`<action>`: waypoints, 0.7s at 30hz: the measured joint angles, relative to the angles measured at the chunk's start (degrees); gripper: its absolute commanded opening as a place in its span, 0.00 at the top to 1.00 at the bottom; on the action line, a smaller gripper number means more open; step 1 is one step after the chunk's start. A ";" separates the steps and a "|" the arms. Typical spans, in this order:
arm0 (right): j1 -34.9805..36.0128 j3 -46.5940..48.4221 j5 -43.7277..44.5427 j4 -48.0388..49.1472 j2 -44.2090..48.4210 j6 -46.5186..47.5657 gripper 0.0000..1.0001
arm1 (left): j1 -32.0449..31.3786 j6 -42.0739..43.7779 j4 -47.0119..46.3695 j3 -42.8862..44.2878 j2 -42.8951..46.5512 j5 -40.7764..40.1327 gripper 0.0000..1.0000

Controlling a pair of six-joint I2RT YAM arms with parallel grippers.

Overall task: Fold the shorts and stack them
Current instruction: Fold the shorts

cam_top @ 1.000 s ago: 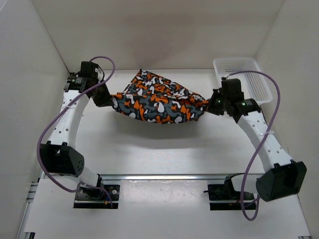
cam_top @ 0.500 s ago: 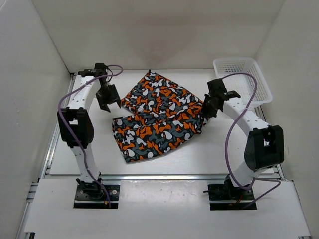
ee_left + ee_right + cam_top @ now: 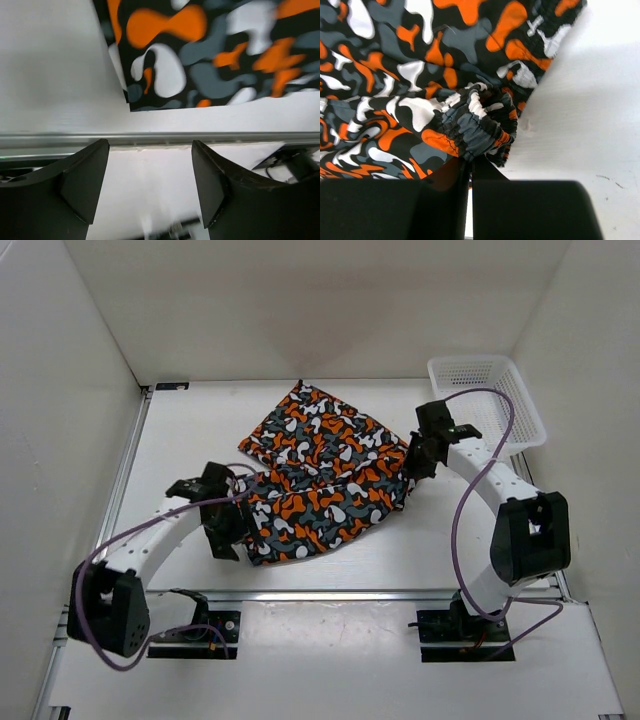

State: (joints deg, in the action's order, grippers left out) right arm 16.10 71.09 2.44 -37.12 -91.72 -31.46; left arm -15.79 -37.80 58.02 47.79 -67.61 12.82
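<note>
Left gripper is spread wide and holds nothing, just beside the near-left corner of the shorts. Right gripper is pinched tight on the bunched waistband at their right edge. The shorts lie spread mid-counter. A basket sits in the far right corner.

The shorts are lying mid-frame on the table, with the basket sitting at upper right. The left gripper is hanging at their lower-left corner, the right gripper touching their right edge.
</note>
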 measured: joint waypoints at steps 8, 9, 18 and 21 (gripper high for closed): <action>0.00 -4.28 -0.07 -0.09 4.00 0.28 1.00 | -3.19 -4.92 -9.05 -5.75 -10.01 1.16 0.34; 0.00 -4.48 -0.04 -0.13 4.63 0.28 1.00 | -3.19 -4.90 -10.38 -5.73 -11.72 0.90 0.44; -0.02 -4.50 0.22 -0.50 7.80 0.96 1.00 | -3.21 -3.21 -9.84 1.09 -15.93 -2.29 0.90; 0.00 -4.50 0.42 -0.50 7.93 1.27 1.00 | -3.04 -2.64 -5.97 7.58 -12.96 -3.39 0.90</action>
State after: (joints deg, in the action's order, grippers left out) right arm 16.10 66.59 2.85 -37.63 -83.79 -30.20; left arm -18.83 -40.45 52.05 55.37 -80.58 9.43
